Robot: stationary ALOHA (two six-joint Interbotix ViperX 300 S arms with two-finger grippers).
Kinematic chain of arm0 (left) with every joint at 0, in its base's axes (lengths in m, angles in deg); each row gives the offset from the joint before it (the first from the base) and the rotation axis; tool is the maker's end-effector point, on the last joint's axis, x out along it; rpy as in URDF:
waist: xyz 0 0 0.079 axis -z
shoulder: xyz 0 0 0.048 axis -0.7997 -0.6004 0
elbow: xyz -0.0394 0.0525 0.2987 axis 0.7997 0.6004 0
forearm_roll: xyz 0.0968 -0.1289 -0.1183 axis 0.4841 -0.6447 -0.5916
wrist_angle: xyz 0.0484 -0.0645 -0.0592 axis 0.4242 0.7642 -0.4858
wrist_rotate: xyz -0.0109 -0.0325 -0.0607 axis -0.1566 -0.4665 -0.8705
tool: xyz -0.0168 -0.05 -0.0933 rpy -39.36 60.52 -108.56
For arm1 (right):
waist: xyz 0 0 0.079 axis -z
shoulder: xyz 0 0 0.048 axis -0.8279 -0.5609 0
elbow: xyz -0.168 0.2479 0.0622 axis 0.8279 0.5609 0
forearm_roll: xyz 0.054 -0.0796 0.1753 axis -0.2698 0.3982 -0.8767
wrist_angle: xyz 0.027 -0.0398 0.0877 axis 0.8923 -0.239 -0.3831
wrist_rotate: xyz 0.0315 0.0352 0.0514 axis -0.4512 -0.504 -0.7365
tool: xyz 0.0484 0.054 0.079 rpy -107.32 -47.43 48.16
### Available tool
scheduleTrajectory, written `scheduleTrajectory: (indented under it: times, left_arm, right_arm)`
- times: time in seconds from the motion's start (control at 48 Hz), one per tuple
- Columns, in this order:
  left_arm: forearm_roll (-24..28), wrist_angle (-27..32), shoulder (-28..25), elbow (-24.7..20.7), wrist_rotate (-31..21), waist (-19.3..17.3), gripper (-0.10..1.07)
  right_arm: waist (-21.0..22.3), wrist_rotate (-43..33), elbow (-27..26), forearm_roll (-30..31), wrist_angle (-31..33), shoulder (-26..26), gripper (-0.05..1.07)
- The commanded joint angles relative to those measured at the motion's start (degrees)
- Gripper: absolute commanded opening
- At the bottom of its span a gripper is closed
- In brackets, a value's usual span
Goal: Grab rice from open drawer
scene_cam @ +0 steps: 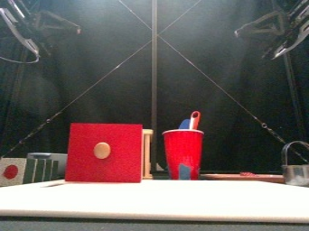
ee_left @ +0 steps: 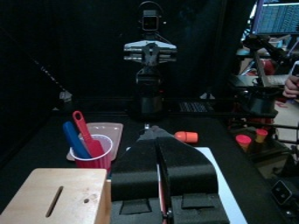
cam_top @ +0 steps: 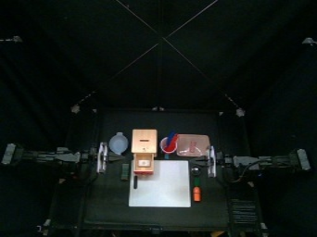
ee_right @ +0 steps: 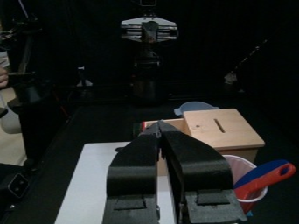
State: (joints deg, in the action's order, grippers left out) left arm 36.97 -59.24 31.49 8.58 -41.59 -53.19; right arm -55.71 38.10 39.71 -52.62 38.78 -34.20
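Note:
The light tan wooden box (cam_top: 145, 140) stands at the table's middle back. Its small orange-brown drawer (cam_top: 144, 165) is pulled out toward the front, over the white sheet (cam_top: 162, 183). In the front view a red square face with a tan knob (scene_cam: 104, 152) stands before the box (scene_cam: 147, 153). I cannot make out rice in the drawer. My left gripper (cam_top: 109, 158) is high above the table's left edge with its jaws shut (ee_left: 158, 142). My right gripper (cam_top: 213, 159) is moving high above the right edge, also shut (ee_right: 163, 131). Both are empty and apart from the drawer.
A red cup (cam_top: 188, 143) holding a blue and a red scoop (scene_cam: 191, 120) stands right of the box. A small orange cylinder (cam_top: 196, 194) lies just right of the sheet. A bluish lid (cam_top: 117, 143) lies left of the box. A metal cup (scene_cam: 295, 164) stands at the right.

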Motion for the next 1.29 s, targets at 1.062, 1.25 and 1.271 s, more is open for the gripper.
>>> scheduleTrajectory:
  times: [1.062, 1.25, 1.271]
  left_arm:
    - [0.62, -0.18, -1.85, 3.52, 0.26, -14.24, 0.11]
    - [0.88, -0.44, -1.85, 4.22, 0.44, -18.28, 0.11]
    - [0.97, -0.35, -1.85, 4.31, 0.44, -18.72, 0.11]
  right_arm:
    - [5.36, -2.29, -48.43, -2.72, 46.76, -48.69, 0.05]
    - [5.45, -1.85, -57.57, -0.26, 52.56, -57.66, 0.05]
    - [5.45, -1.76, -58.36, 0.00, 53.09, -58.36, 0.06]
